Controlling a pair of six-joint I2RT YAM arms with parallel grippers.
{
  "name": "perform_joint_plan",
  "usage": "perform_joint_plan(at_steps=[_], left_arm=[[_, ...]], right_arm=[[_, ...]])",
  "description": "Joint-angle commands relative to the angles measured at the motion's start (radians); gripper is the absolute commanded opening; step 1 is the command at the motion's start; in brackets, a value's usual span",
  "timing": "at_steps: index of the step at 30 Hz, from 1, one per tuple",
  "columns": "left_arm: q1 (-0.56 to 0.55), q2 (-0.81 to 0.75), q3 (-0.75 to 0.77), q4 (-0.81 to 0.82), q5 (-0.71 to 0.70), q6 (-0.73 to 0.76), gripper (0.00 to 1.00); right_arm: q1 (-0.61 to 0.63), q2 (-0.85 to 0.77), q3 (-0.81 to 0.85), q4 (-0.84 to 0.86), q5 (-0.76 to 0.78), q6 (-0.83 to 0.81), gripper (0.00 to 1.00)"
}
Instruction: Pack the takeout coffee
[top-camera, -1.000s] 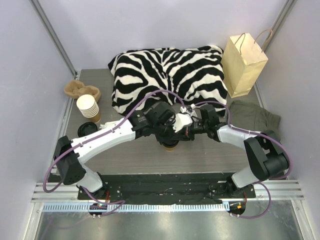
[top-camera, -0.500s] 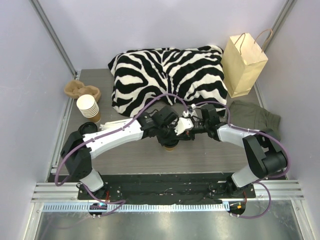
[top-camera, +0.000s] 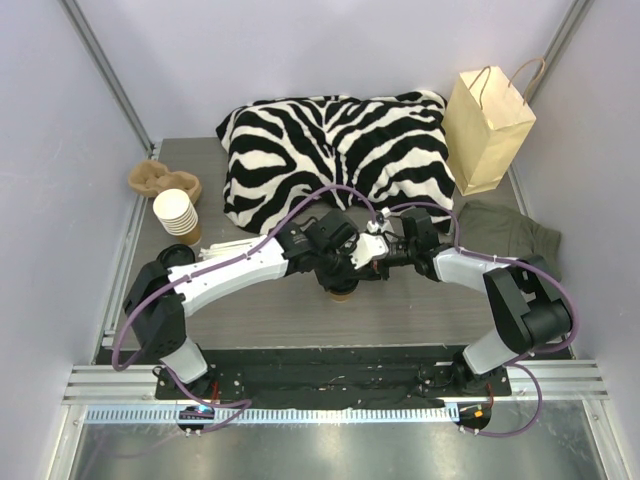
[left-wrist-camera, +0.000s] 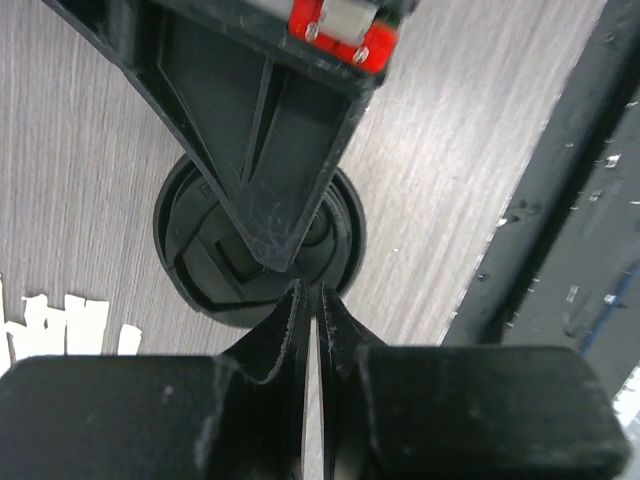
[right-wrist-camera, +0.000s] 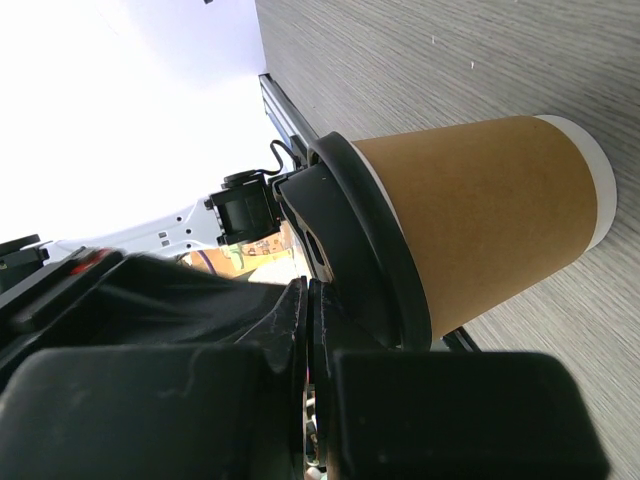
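The takeout coffee (right-wrist-camera: 480, 210) stands upright on the desk (top-camera: 250, 320), midway along it and toward the near edge, with its lid (left-wrist-camera: 200, 270) fitted.

Left hand (left-wrist-camera: 310, 292): fingers narrowed to a slit above the lid, holding nothing.

Right hand (right-wrist-camera: 305, 292): fingers closed together at the lid rim, holding nothing.

Hazard: off-centre pressure on the rim may tip the cup or unseat the lid. The two hands are crowded and may collide.
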Motion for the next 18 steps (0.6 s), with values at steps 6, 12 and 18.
perform_joint_plan(at_steps=[6, 12, 18], left_arm=[[-0.005, -0.001, 0.136, -0.050, 0.067, -0.044, 0.10], [-0.006, 0.037, 0.060, 0.012, 0.076, -0.041, 0.10], [-0.005, 0.074, -0.042, 0.049, 0.064, -0.027, 0.09]], right_arm=[[-0.004, 0.008, -0.008, -0.048, 0.088, -0.031, 0.01], [-0.004, 0.012, -0.007, -0.043, 0.086, -0.028, 0.01], [-0.006, 0.018, -0.008, -0.040, 0.086, -0.029, 0.01]])
